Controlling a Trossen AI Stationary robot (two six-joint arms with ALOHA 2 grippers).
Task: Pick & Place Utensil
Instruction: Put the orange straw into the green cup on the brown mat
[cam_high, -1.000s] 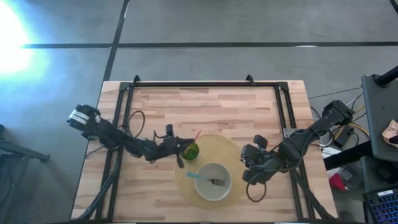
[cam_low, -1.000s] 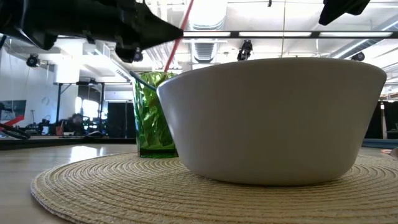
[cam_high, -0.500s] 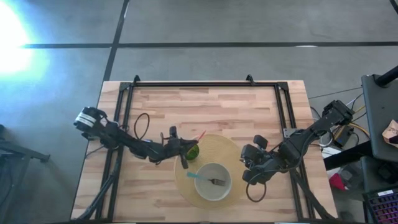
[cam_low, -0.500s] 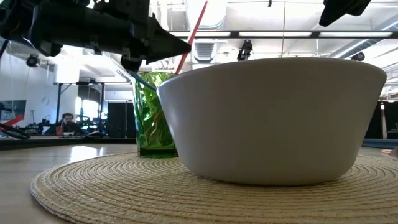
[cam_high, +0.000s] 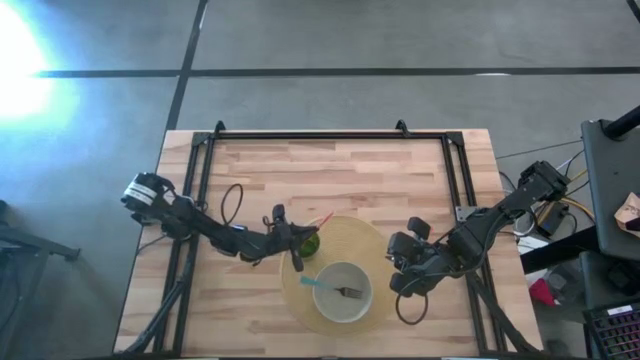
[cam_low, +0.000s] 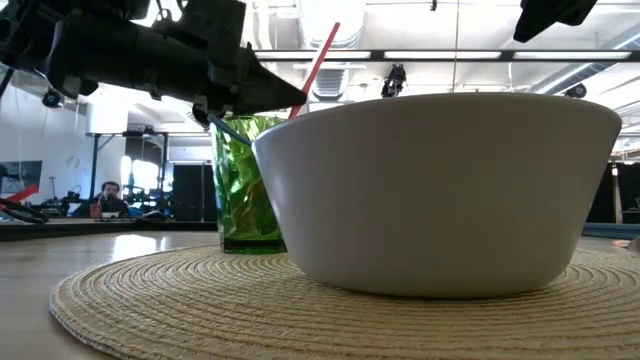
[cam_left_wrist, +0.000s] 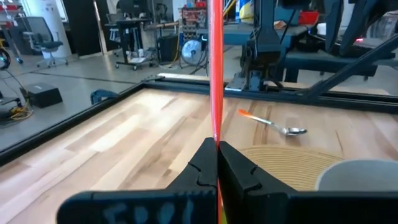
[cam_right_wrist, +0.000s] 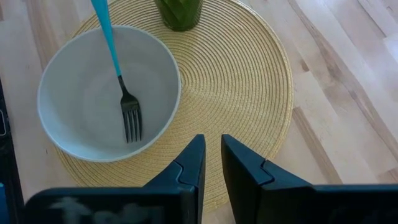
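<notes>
left gripper (cam_high: 297, 243): clamped on red straw (cam_left_wrist: 216, 68) above green cup (cam_high: 308, 243) | right gripper (cam_right_wrist: 211, 163): slightly parted, empty, beside placemat's (cam_high: 375, 243) right edge | fork (cam_right_wrist: 126, 106) in bowl (cam_high: 343, 309)

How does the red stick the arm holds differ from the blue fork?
The red-handled utensil is pinched in the left gripper, slanting above the green cup; the blue-handled fork lies free in the white bowl. The fork's tines show; the red one's end is hidden. Both sit over the woven mat.
</notes>
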